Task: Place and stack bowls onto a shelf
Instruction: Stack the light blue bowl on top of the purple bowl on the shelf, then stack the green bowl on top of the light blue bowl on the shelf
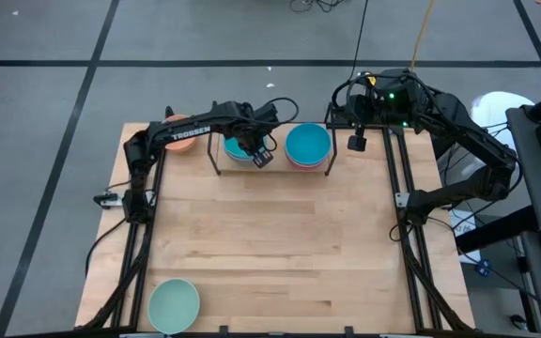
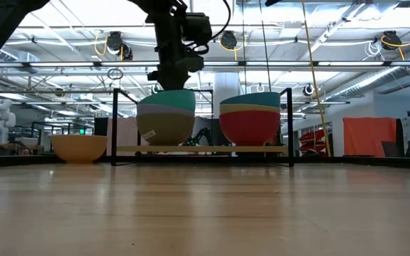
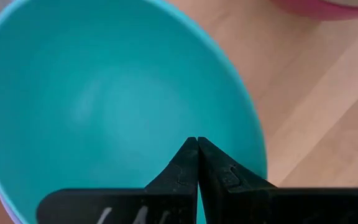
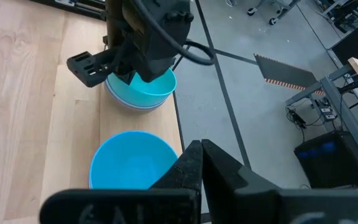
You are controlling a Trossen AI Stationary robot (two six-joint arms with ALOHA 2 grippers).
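Note:
The shelf (image 2: 203,149) stands at the table's far edge and carries two stacks of bowls. In the left stack a teal bowl (image 1: 239,146) (image 3: 104,106) is on top, slightly tilted, over lavender and olive-grey ones (image 2: 166,128). The right stack (image 2: 250,117) has a blue bowl (image 1: 307,145) (image 4: 132,165) on top, over cream and magenta. My left gripper (image 1: 260,155) (image 3: 196,146) is shut, its tips just above the teal bowl's hollow. My right gripper (image 1: 356,142) (image 4: 201,149) waits shut, right of the shelf. An orange bowl (image 1: 181,132) and a mint bowl (image 1: 174,305) rest on the table. My left gripper points down into the teal bowl (image 4: 154,84) from above, with its shut fingers (image 3: 182,165) over the inside near the rim. Whether the tips touch the bowl, I cannot tell; no rim shows between the fingers.
The orange bowl (image 2: 79,147) stands left of the shelf at the far edge. The mint bowl sits at the near left corner. Black frame rails (image 1: 404,202) run along both table sides. Bare wood (image 1: 270,244) lies between the shelf and the near edge.

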